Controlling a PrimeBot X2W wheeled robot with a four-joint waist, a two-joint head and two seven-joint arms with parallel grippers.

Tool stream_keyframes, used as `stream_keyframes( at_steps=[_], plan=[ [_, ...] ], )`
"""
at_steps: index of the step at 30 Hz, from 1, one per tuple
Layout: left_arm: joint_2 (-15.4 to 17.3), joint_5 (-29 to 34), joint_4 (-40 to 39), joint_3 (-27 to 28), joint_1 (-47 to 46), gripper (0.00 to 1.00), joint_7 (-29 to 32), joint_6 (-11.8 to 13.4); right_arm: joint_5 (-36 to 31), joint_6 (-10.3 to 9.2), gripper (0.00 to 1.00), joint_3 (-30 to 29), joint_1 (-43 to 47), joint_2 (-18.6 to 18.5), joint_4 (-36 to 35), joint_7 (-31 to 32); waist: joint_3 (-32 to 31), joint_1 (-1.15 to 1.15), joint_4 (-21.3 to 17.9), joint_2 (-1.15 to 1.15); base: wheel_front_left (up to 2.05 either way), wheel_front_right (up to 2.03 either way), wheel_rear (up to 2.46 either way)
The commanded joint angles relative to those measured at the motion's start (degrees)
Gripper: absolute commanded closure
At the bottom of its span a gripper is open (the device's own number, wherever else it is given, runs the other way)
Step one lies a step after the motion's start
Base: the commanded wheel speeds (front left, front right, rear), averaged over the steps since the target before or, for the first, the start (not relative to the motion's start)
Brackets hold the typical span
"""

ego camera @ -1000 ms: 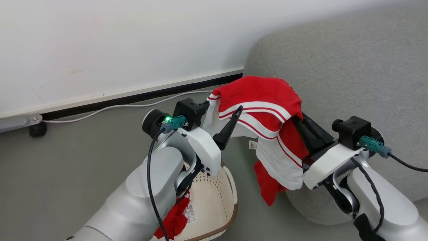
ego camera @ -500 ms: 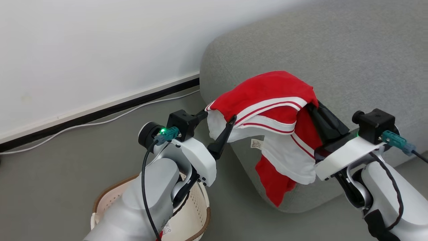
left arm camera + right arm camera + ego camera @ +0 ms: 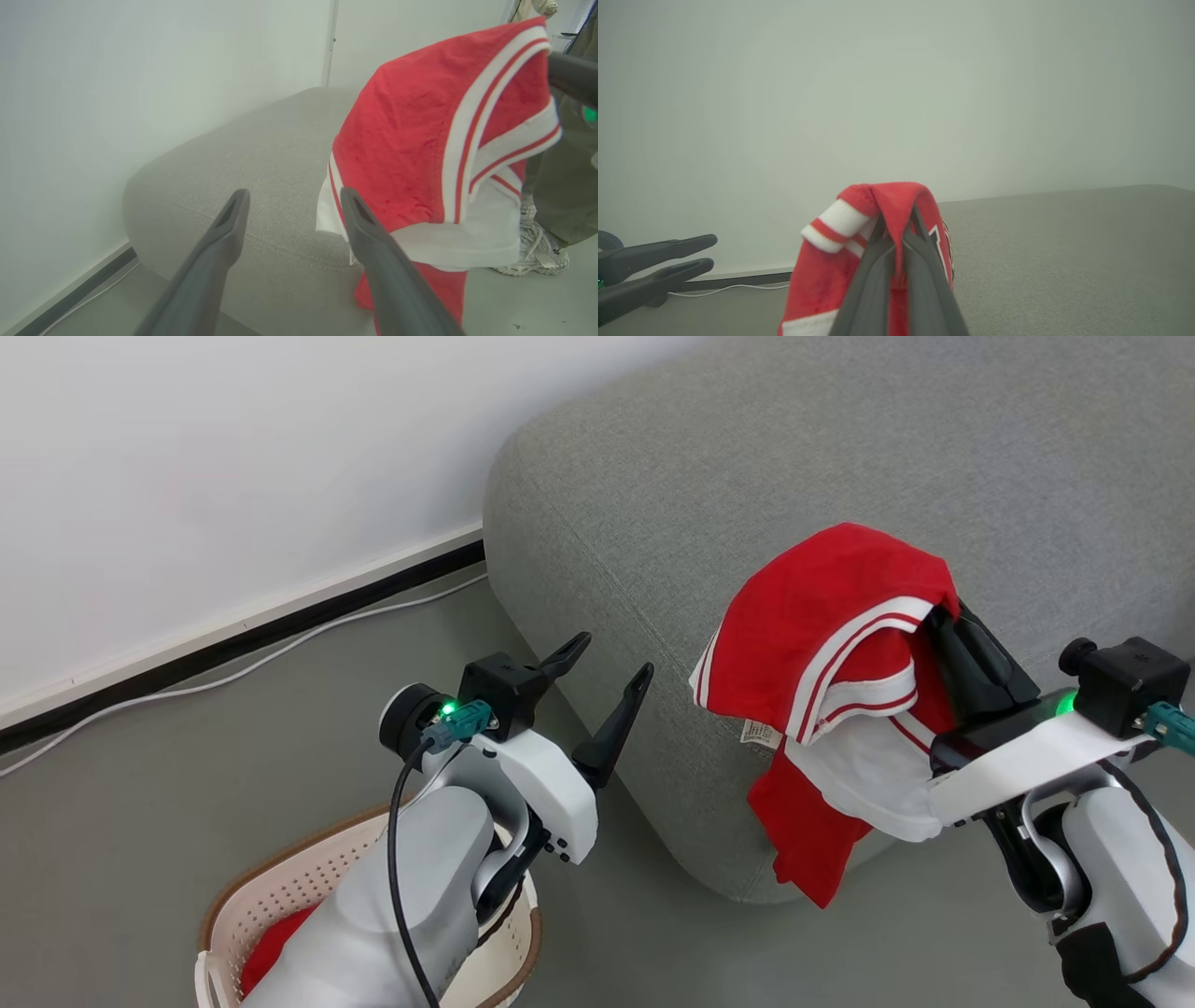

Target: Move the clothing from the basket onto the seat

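The right fingers [image 3: 980, 658] grip the clothing [image 3: 822, 616] at the seat [image 3: 653, 476] edge, left fingers [image 3: 611, 733] spread empty; next, carry inward and release.

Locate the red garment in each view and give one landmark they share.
Head view: red garment right of centre.
Left wrist view: red garment upper right.
Right wrist view: red garment bottom centre, pinched in the right gripper.
Shared landmark: grey sofa.
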Motion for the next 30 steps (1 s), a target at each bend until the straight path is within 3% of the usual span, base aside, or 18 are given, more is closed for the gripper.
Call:
stream_keyframes(
  at_steps=[1,18,30],
  plan=[
    [0.8,0.3,-1.5,1.6,-1.1,0.00,-0.5,-0.7,0.3,0.40,1.00,-0.3,0.3,-0.8,-2.0,-0.3,0.4,0.00,-0.3,0.00,0.00,0.00,0.00],
    [0.8,-1.0,-2.0,-2.0,-3.2,0.00,-0.5,-1.1,0.2,0.40,1.00,-8.1,1.4,-2.0,-5.1,-0.3,4.4,0.00,-1.4,0.00,0.00,0.00,0.00],
    [0.8,-1.0,-0.4,-5.1,-5.3,0.00,-0.5,1.0,1.2,0.40,1.00,-12.0,-12.6,-6.3,0.7,-0.3,12.7,0.00,-1.4,0.00,0.00,0.00,0.00]
  ],
)
